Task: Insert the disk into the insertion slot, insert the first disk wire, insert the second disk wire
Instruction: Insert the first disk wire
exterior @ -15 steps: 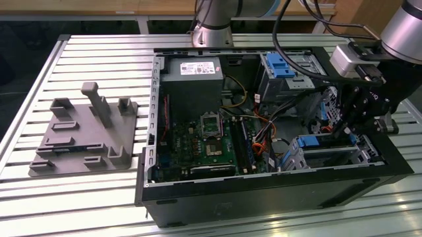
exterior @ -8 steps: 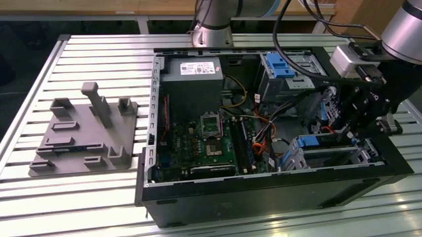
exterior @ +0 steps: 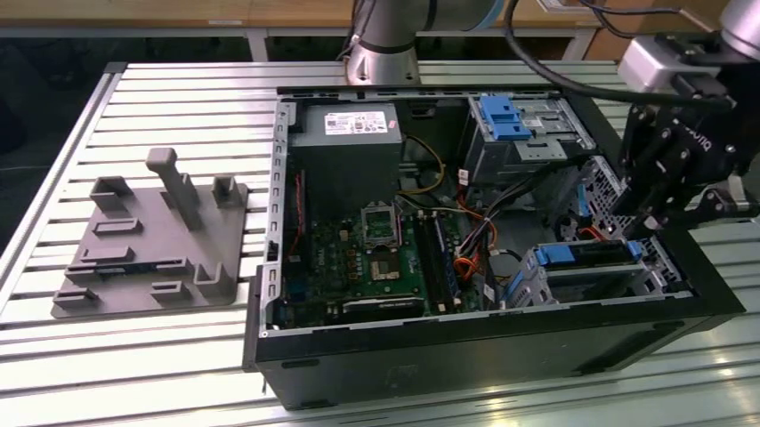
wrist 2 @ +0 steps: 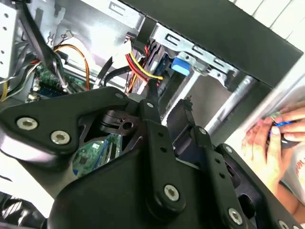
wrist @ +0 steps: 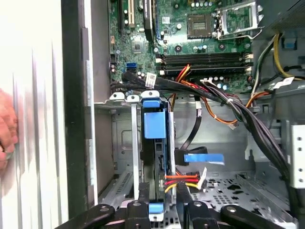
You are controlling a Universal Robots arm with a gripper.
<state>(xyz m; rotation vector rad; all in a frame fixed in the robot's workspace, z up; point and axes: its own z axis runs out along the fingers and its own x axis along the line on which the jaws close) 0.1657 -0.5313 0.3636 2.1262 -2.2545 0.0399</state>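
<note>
The disk, rimmed by its blue carrier, lies inside the insertion slot, a silver cage at the exterior view's right of the open computer case. My gripper hangs over the disk's right end. In both wrist views the gripper has its fingers apart, straddling the disk's near end without clamping anything. A red, yellow and black wire bundle runs to the disk beside one finger. A black cable with a blue tag hangs close by.
A hand rests outside the case wall. Thick black cable bundles cross above the cage. The motherboard, a taller bay with a blue latch and the power supply sit inside. A grey fixture stands on the slatted table.
</note>
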